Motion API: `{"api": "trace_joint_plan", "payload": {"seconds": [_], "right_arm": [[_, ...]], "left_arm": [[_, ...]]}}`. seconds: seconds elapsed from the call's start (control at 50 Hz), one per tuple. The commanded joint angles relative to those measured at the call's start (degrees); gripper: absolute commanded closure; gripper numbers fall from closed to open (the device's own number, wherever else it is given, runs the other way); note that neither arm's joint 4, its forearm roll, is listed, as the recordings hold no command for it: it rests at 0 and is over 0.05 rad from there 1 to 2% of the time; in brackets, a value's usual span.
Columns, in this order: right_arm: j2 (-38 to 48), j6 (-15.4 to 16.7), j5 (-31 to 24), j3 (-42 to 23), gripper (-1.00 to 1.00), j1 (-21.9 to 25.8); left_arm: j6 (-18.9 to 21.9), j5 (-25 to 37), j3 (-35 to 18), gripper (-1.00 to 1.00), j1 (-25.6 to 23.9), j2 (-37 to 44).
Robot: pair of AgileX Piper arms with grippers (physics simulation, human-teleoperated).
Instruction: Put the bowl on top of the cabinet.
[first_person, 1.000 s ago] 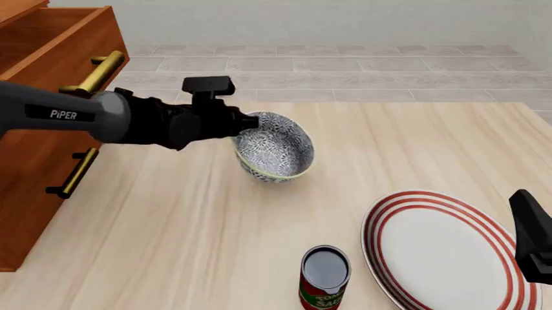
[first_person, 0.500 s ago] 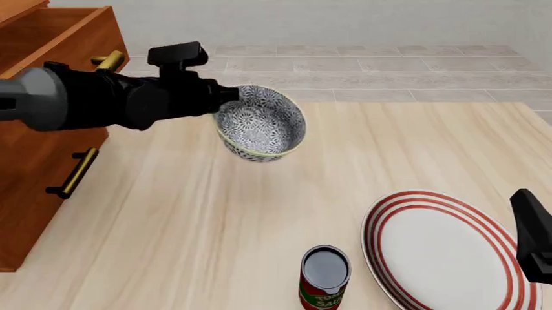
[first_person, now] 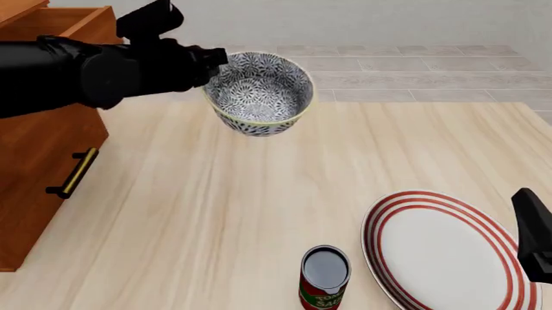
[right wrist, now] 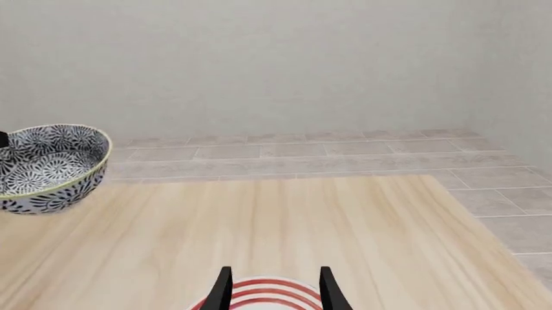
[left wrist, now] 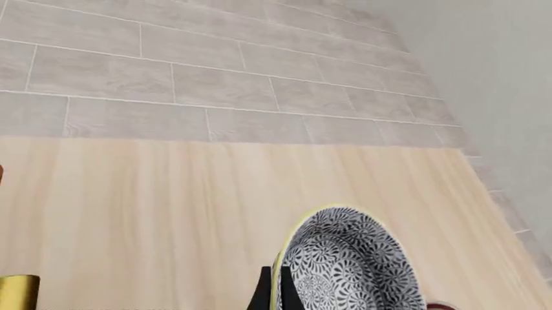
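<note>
- bowl (first_person: 261,94) white with dark blue-grey floral print, yellow-green rim, airborne near cabinet (first_person: 39,145)
- left gripper (first_person: 216,64) pinching its rim
- right gripper (right wrist: 273,290) parted, empty

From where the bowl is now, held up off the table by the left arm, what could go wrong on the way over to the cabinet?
1. The left gripper pinches only the bowl rim on one side, so the bowl could swing or slip out during a fast move.
2. The cabinet sits close beside the left arm; the arm or bowl could knock its front edge if swung across too low.
3. A dropped bowl could land near the can or plate.
</note>
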State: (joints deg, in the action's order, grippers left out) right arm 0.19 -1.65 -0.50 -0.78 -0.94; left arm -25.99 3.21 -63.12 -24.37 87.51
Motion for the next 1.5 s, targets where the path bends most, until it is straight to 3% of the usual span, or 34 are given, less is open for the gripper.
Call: {"api": "trace_joint_plan", "payload": {"seconds": [0.02, 0.56, 0.72, 1.02, 1.5], "right_arm": [[-0.05, -0.26, 0.12, 0.05, -1.0, -0.08], [-0.14, -0.51, 0.23, -0.12, -1.0, -0.12], [-0.15, -0.48, 0.3, -0.14, -1.0, -0.13], [-0.16, -0.3, 0.54, 0.02, -1.0, -0.03], [-0.15, -0.06, 0.44, 0.14, -1.0, 0.26]], "left_arm": [[-3.01, 2.57, -1.77, 1.0, 0.06, -2.73], [-8.79, 11.35, -6.68, 1.0, 2.12, -5.98], [-8.88, 16.17, -8.88, 1.0, 5.99, -6.85], [-6.27, 21.9, -13.26, 1.0, 8.21, -8.33], [-6.33, 27.59, -16.97, 1.0, 11.18, -10.96]]}}
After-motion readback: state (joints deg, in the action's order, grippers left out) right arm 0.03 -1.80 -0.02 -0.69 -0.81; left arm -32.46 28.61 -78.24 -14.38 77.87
